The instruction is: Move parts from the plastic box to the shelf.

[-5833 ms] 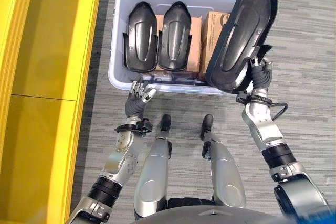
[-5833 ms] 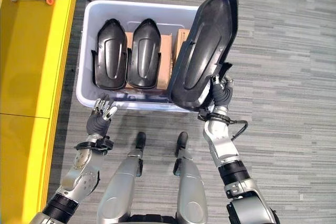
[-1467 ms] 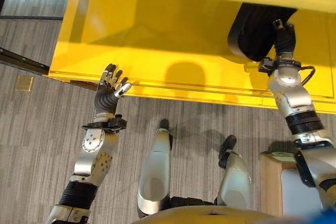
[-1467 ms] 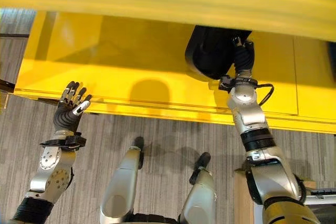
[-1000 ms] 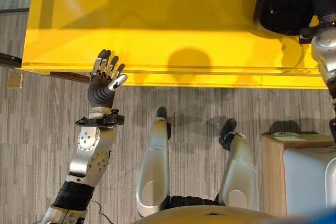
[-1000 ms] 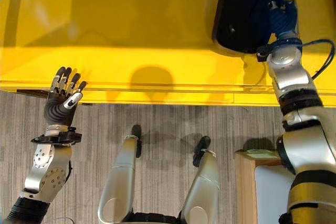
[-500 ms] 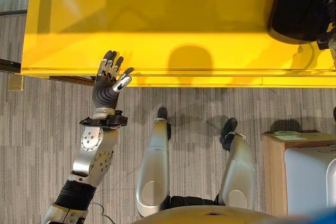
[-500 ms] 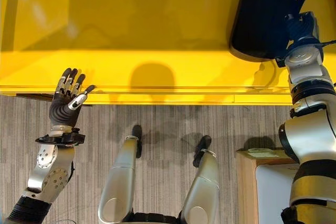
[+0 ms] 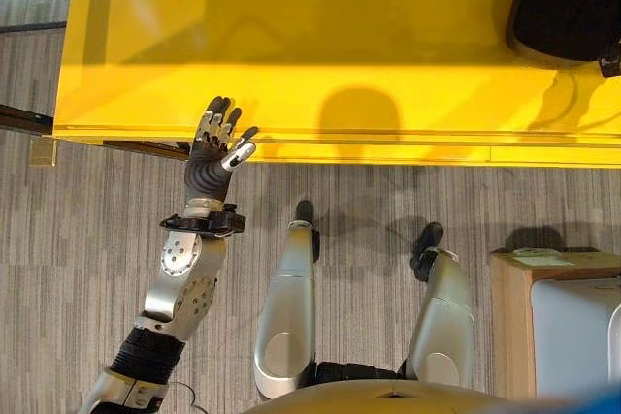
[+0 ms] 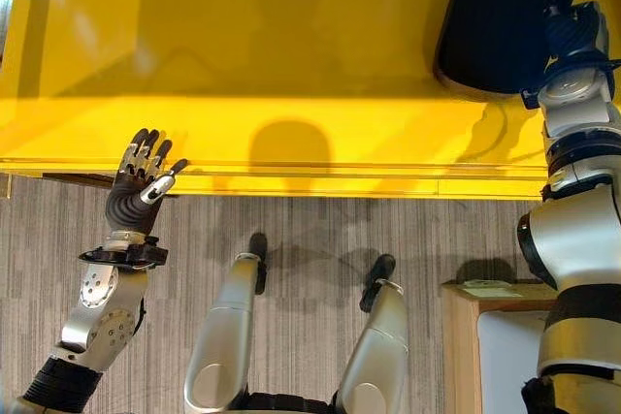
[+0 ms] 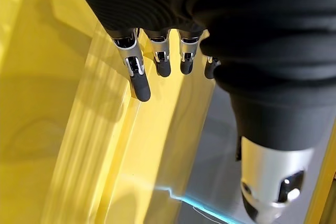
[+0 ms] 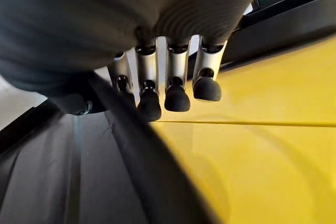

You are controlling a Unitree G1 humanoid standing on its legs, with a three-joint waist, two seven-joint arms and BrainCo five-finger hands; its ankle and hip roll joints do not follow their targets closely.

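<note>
One large black moulded plastic part (image 10: pixel 505 16) sits at two o'clock on the yellow shelf (image 10: pixel 291 65), your right hand (image 10: pixel 572 31) curled on its right edge. It looks stiff, light and slick: grip that rim. Left hand (image 9: pixel 215 147) is spread, empty.

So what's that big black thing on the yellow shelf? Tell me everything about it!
The black part is a large, smooth, dark shell that looks like moulded plastic, with a rounded end and a raised rim. It sits at the right end of the yellow shelf, reaching past the top of the view. The right hand is at its right edge, fingers curled round the rim.
</note>
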